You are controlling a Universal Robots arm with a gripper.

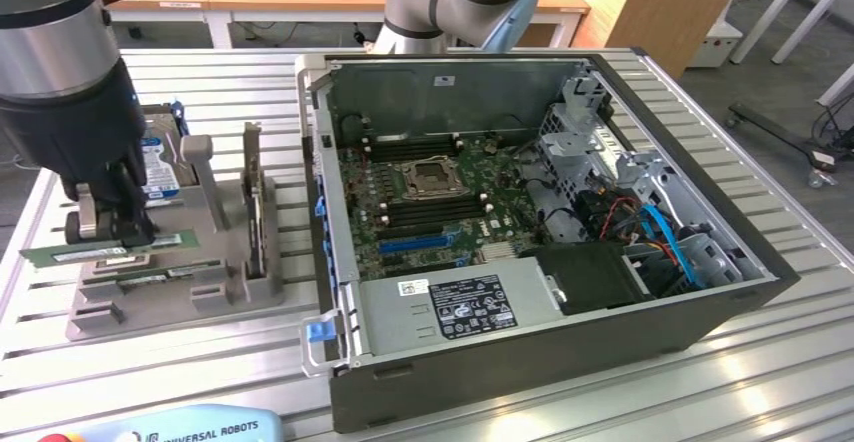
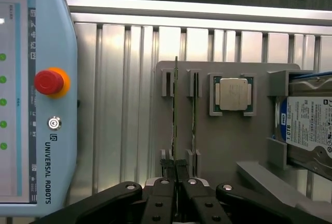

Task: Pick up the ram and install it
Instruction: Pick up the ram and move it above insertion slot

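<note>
Silver table [image 1: 174, 362]; pincer [image 1: 112, 230] squeezes the ram [image 1: 64, 254] tight, above its grey stand [image 1: 247, 287]; picking-up step; fitting needs careful aim.

At opposite sides of the grey holder [image 2: 228, 141], the teach pendant [image 2: 36, 105] and the hard drive [image 2: 311, 125] run off the picture's edges, while the ram [image 2: 176, 105], edge-on over the holder, has its middle held in the clamped gripper [image 2: 176, 168].
</note>
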